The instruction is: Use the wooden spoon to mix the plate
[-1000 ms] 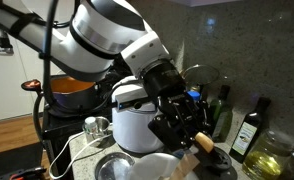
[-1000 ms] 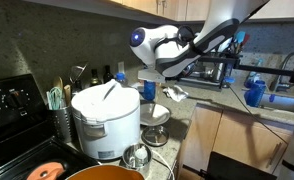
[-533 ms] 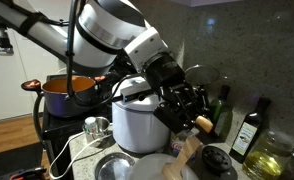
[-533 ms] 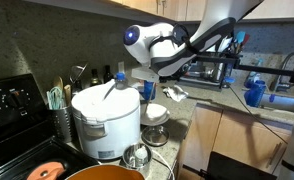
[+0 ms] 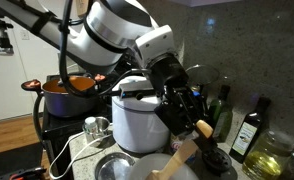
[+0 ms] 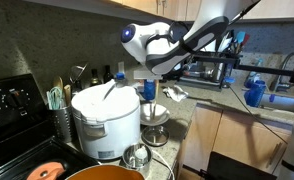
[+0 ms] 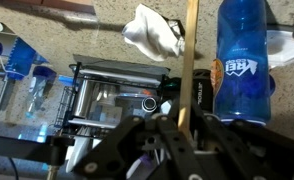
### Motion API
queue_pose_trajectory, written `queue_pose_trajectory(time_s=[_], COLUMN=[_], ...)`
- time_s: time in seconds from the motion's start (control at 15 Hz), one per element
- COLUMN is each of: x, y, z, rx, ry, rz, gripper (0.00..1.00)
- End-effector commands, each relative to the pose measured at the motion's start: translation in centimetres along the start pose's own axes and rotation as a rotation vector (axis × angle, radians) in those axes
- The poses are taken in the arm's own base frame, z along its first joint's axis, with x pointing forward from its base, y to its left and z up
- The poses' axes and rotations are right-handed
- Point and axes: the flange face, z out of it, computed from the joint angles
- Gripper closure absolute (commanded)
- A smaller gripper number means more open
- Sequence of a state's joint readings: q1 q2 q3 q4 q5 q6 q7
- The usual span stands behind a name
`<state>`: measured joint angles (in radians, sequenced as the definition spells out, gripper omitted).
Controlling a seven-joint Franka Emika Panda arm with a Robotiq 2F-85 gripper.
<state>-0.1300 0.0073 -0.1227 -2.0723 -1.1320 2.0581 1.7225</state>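
Observation:
My gripper is shut on the handle of the wooden spoon. The spoon slants down from the jaws, and its lower end is over the white plate at the bottom of an exterior view. In the wrist view the pale handle runs straight up out of the black jaws. In an exterior view the gripper hangs just above the plate on the counter. Whether the spoon touches the plate is hidden.
A white rice cooker stands close beside the plate. An orange pot sits behind it. A metal cup, an oil bottle, a blue bottle and a white cloth crowd the counter.
The arm has turned and shifted slightly. The spoon has swung lower toward the plate, and more of its length now shows.

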Motion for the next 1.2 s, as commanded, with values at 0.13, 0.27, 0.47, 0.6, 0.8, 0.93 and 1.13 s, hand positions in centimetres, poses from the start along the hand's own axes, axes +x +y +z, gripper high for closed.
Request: queue_pose_trajectory(time_s=[0.13, 0.27, 0.47, 0.6, 0.8, 0.93, 1.13], x=[1.8, 1.3, -0.3, -1.3, -2.2, -2.0, -1.5], y=[-1.3, -1.8, -2.6, -3.0, -3.7, -4.0, -4.3], z=[-0.8, -1.1, -0.7, -0.1, 0.3, 0.2, 0.0], rx=[-0.139, -0.125, -0.074, -0.043, 0.012, 0.043, 0.078], ry=[0.166, 0.202, 0.194, 0.168, 0.124, 0.087, 0.017], rz=[0.043, 0.068, 0.124, 0.168, 0.208, 0.190, 0.113], gripper=[0.97, 0.97, 0.96, 0.96, 0.96, 0.96, 0.96])
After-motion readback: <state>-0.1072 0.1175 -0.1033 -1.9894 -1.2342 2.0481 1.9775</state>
